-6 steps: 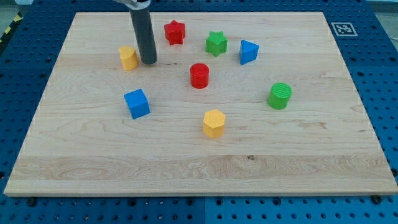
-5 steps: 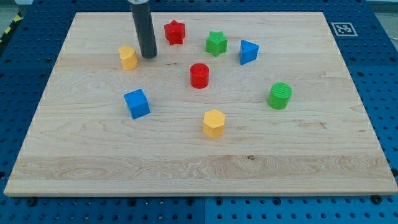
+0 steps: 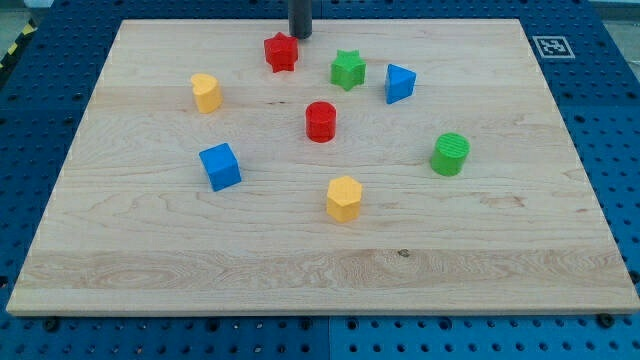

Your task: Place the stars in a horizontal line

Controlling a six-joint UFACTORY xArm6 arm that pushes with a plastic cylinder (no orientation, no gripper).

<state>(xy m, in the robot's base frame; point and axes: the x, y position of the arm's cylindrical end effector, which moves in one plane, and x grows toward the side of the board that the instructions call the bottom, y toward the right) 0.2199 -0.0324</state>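
A red star (image 3: 282,52) lies near the board's top edge, left of centre. A green star (image 3: 347,69) lies to its right and slightly lower in the view. My tip (image 3: 300,35) is at the view's top, just above and to the right of the red star, a small gap apart from it. Most of the rod is cut off by the view's top edge.
A blue triangular block (image 3: 399,83) sits right of the green star. A red cylinder (image 3: 320,121), green cylinder (image 3: 450,154), yellow hexagonal block (image 3: 343,198), blue cube (image 3: 220,166) and a small yellow block (image 3: 206,92) lie on the wooden board (image 3: 150,260).
My tip has moved from beside the small yellow block up and to the right, to the board's top edge near the red star. No block has moved.
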